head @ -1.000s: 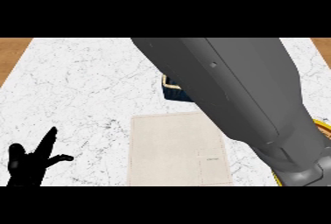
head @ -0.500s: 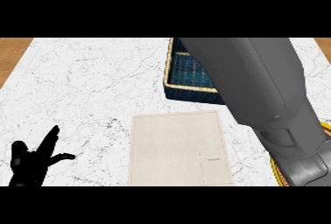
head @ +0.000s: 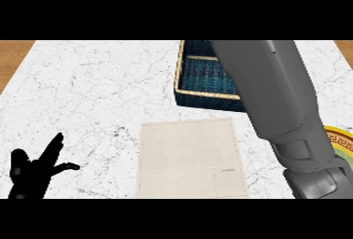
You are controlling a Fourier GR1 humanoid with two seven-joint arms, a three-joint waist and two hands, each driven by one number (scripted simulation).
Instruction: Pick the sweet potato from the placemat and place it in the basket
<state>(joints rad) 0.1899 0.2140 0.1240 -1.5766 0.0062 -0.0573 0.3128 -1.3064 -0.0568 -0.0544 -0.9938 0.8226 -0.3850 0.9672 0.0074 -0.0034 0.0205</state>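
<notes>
We are resting our left hand at the lower left of the frame, fingers spread open and holding nothing. Our right forearm is crossing the right side, hiding part of the blue basket at the upper middle. Its hand is lying out of sight. The pale placemat is lying bare on the white tabletop; the sweet potato is not showing anywhere. A yellow plate is peeking in at the right edge.

I am looking down at a home kitchen or dining spot: my table has a white marble top with a wooden edge. On it lie a beige placemat, a woven blue basket and the rim of a decorated plate.
</notes>
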